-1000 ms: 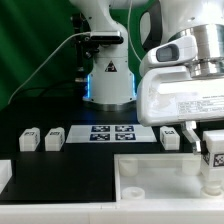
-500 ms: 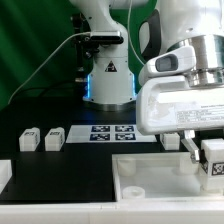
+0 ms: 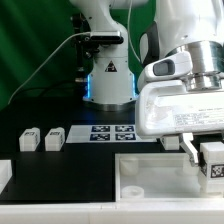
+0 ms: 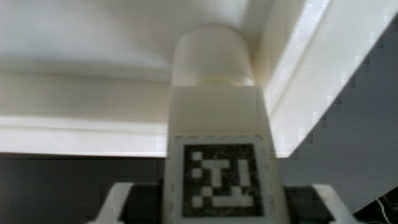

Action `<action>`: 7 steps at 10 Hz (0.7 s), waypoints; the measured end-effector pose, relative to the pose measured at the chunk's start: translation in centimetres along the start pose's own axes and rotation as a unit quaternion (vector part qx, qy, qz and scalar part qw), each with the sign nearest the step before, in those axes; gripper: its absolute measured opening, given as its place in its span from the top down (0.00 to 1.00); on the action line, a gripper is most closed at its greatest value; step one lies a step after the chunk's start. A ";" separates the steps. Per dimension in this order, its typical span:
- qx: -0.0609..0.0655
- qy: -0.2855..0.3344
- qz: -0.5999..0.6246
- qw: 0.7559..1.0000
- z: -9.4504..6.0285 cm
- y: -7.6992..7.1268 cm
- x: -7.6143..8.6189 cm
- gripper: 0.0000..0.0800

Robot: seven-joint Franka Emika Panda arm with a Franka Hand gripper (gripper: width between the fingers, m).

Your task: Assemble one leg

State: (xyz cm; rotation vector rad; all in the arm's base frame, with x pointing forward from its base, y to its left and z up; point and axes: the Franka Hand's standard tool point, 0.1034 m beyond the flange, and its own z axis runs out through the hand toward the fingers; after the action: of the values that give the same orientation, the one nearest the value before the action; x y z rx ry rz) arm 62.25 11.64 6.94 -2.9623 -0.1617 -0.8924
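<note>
Two spare white blocks (image 3: 53, 137) sit on the black table (image 3: 60, 165), well away from the pincer. Marker board (image 3: 112, 133) nearer. Smooth white raised-rim tray (image 3: 150, 172) below pincer. Pincer (image 3: 205, 156) pinches the leg (image 3: 213, 160): white plastic post, rounded tip, square code tag.
</note>
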 end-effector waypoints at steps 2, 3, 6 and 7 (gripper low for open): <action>0.000 0.000 -0.006 1.000 0.0 0.0 0.0 0.31; 0.000 0.000 -0.007 1.000 0.0 0.0 0.0 0.31; 0.000 0.000 -0.011 1.000 0.0 0.0 0.0 0.19; 0.000 0.000 -0.013 1.000 0.0 0.0 0.0 0.19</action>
State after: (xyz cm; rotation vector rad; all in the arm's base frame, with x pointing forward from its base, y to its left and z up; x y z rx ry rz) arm 62.25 11.62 6.94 -2.9672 -0.2012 -0.8953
